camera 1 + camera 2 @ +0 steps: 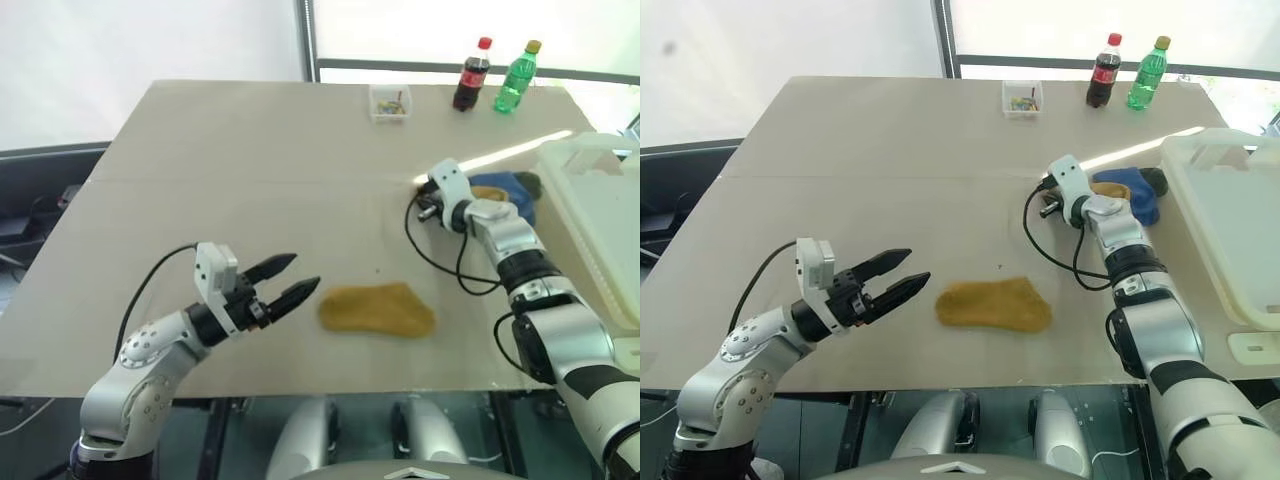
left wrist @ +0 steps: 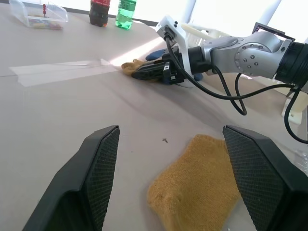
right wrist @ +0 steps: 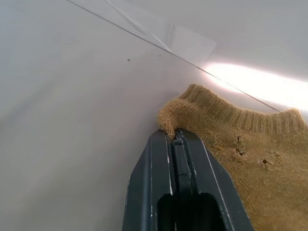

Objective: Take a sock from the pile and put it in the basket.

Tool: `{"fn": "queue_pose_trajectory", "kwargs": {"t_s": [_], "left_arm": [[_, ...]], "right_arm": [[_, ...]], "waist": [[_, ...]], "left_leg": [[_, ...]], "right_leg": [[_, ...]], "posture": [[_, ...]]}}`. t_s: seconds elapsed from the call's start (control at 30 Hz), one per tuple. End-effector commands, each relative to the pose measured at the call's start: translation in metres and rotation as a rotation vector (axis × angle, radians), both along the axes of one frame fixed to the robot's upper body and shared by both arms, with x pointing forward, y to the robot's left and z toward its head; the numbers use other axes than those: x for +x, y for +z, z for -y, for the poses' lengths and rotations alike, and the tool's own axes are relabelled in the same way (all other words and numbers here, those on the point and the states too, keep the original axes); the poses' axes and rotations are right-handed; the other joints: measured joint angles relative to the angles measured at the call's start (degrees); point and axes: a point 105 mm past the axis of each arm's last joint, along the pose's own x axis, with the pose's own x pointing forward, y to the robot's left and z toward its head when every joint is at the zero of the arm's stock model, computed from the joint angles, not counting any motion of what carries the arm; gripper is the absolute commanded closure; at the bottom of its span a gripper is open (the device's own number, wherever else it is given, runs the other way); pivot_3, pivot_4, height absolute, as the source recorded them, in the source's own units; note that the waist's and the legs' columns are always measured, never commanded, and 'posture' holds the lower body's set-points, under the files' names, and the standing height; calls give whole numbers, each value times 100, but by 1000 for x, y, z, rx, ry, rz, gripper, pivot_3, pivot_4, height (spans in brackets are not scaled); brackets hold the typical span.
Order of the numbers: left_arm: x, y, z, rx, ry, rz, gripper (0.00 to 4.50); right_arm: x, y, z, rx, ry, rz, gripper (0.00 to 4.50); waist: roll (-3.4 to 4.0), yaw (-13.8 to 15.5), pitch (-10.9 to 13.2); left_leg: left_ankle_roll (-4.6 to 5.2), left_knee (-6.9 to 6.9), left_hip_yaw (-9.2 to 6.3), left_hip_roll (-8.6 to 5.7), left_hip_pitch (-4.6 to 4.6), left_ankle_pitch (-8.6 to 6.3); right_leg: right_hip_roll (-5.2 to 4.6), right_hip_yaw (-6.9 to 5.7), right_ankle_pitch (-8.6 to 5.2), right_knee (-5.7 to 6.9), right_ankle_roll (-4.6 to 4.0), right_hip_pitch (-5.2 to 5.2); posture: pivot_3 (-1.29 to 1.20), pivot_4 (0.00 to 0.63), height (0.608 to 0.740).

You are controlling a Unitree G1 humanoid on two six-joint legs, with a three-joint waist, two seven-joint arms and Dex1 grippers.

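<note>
Fingers of the right gripper (image 3: 177, 137) pinch a mustard sock's edge in the pile (image 1: 505, 190) at right; the left gripper (image 1: 290, 282) gapes lower left.

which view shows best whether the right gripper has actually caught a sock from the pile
The right wrist view: the right gripper has its fingers shut at the cuff edge of a mustard sock; whether cloth is pinched stays unclear. The eye views have the arm hiding the fingertips at the pile. The left wrist view shows them sideways.
</note>
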Motion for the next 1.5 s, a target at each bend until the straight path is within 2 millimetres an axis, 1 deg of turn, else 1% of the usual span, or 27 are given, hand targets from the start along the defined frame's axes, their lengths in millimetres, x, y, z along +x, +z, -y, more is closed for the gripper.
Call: {"fn": "queue_pose_trajectory", "kwargs": {"t_s": [0.03, 0.07, 0.13, 0.23, 0.33, 0.4, 0.47, 0.53, 0.6, 0.67, 0.7, 0.73, 0.77, 0.8, 0.87, 0.9, 1.0, 1.03, 1.13, 1.2, 1.23, 1.3, 1.33, 1.37, 1.43, 1.47, 1.5], "left_arm": [[0, 14, -5, -22, 13, 55, 875], [1, 14, -6, -27, 17, 54, 875], [4, 16, -8, -50, 31, 49, 875], [5, 16, -11, -59, 40, 43, 875], [7, 16, -12, -69, 49, 38, 875], [8, 16, -13, -77, 55, 36, 875], [9, 17, -18, -99, 76, 31, 875], [10, 17, -26, -130, 105, 21, 875], [10, 17, -32, -164, 128, 5, 875], [6, 12, -41, -183, 148, -26, 875], [4, 11, -44, -186, 151, -35, 875], [3, 9, -46, -186, 154, -42, 875], [2, 9, -47, -186, 157, -46, 875], [1, 8, -48, -186, 162, -48, 875], [1, 7, -48, -180, 169, -48, 875], [1, 7, -48, -181, 172, -47, 875], [3, 6, -46, -177, 180, -45, 875], [5, 5, -44, -171, 179, -45, 875], [9, 2, -40, -141, 175, -46, 875], [15, 1, -35, -117, 165, -40, 875], [17, 2, -34, -118, 158, -39, 875], [23, 1, -32, -100, 158, -37, 875], [26, 0, -29, -84, 154, -37, 875], [28, 0, -28, -74, 150, -37, 875], [31, -2, -23, -39, 137, -32, 875], [34, -5, -22, 7, 145, -25, 875], [37, -7, -21, 36, 151, -18, 875]], "right_arm": [[-9, 19, -19, 110, 82, -12, 4461], [-13, 24, -25, 135, 111, -17, 4461], [-28, 34, -46, 198, 202, -26, 4461], [-51, 43, -71, 275, 305, -58, 4461], [-70, 41, -90, 299, 371, -82, 4461], [-78, 39, -99, 314, 397, -93, 4461], [-86, 41, -115, 372, 428, -102, 4461], [-95, 53, -133, 472, 483, -105, 4461], [-100, 69, -145, 578, 516, -96, 4461], [-97, 103, -152, 779, 510, -37, 4461], [-92, 115, -151, 873, 479, -31, 4461], [-87, 123, -147, 948, 442, -41, 4461], [-83, 125, -142, 994, 404, -51, 4461], [-78, 125, -136, 1023, 366, -61, 4461], [-70, 113, -124, 995, 284, -72, 4461], [-65, 95, -115, 919, 222, -79, 4461], [-58, 46, -84, 740, 39, -96, 4461], [-62, 26, -75, 665, 3, -113, 4461], [-75, -7, -58, 500, -38, -133, 4461], [-84, -20, -48, 426, -54, -137, 4461], [-86, -22, -45, 413, -58, -138, 4461], [-90, -20, -40, 403, -53, -122, 4461], [-92, -15, -38, 401, -47, -102, 3837], [-93, -11, -36, 399, -42, -87, 3560], [-94, 3, -30, 369, -26, -15, 2430], [-94, 13, -27, 377, -4, 17, 2177], [-95, 21, -26, 381, 16, 42, 2177]], "waist": [[3, -6, 2], [6, -8, 4], [14, -14, 8], [25, -17, 15], [28, -10, 17], [28, -1, 17], [28, -6, 17], [29, -10, 18], [30, -38, 19], [32, -50, 19], [35, -65, 22], [36, -74, 23], [36, -52, 23], [33, -3, 21], [30, 17, 19], [32, 4, 20], [32, -5, 19], [35, 3, 21], [44, -15, 26], [42, -10, 22], [42, -8, 22], [42, 1, 22], [42, 2, 22], [43, 14, 22], [41, 19, 23], [42, 24, 25], [42, 24, 27]], "left_leg": [[1, -2, 0, 0, 0, -1], [1, -4, 0, 1, -1, -1], [12, -8, 0, 3, -2, -7], [16, -11, -1, 3, -3, -10], [16, -12, -1, 3, -3, -11], [15, -12, -2, 2, -3, -12], [-3, -12, -4, 0, -3, -22], [-3, -12, -3, 0, -3, -22], [-3, -13, -2, 2, -4, -21], [-1, -16, -3, 4, -5, -19], [-1, -16, -3, 5, -6, -19], [-5, -17, -3, 3, -6, -21], [-6, -17, -3, 3, -6, -22], [-12, -17, -10, -2, -6, -25], [-16, -16, -16, -12, -6, -28], [-17, -16, -17, -16, -6, -28], [-36, -19, -12, -17, -5, -14], [-38, -20, -11, -16, -8, -12], [-16, -23, -1, -15, -14, 2], [-10, -21, 6, -11, -4, 0], [9, -20, 3, -8, -4, -11], [11, -19, 5, -4, 5, -12], [11, -14, 1, -2, 5, -12], [11, -14, 1, -1, 5, -12], [12, -10, 1, -2, 3, -12], [13, -9, 1, -4, 2, -12], [13, -9, 2, -7, 0, -12]], "right_leg": [[0, 1, 0, 0, 0, -1], [0, 1, 0, 0, 0, -1], [0, 1, 0, -1, 0, -4], [0, 2, 9, -1, 17, -7], [-1, 2, 12, -1, 21, -9], [-2, 2, 12, -2, 21, -9], [-4, 0, 8, -3, 14, -12], [-4, 1, 2, -3, 4, -13], [-1, 5, 2, 1, 4, -20], [2, 4, 12, 3, 21, -22], [4, 4, 12, 3, 21, -23], [2, 4, 12, 3, 21, -26], [1, 3, 12, 3, 21, -26], [-4, -4, 12, 1, 21, -22], [-14, -11, 10, -5, 18, -15], [-16, -12, 2, -7, 3, -13], [-14, -9, -1, -5, -1, -17], [-13, -8, -1, -5, 0, -20], [-10, -5, -2, -3, -1, -24], [-4, -8, -2, -1, -1, -18], [-2, -10, -2, 0, -1, -15], [1, -10, -2, 1, -1, -10], [5, -15, -2, 1, -1, -7], [6, -15, -2, 1, -1, -6], [5, -15, -2, 1, 0, -5], [4, -16, -2, 1, 0, -5], [3, -14, -2, -1, 1, -5]], "posture": [[0, 150, 729], [0, 150, 729], [0, 150, 729], [0, 150, 729], [0, 150, 729], [0, 150, 729], [0, 150, 729], [0, 150, 729], [0, 150, 729], [0, 150, 729], [0, 150, 729], [0, 150, 729], [0, 150, 729], [0, 150, 729], [0, 150, 729], [0, 150, 729], [0, 150, 729], [0, 150, 729], [0, 150, 729], [0, 150, 729], [0, 150, 729], [0, 150, 729], [0, 150, 729], [0, 150, 729], [0, 150, 729], [0, 150, 729], [0, 150, 729]]}}
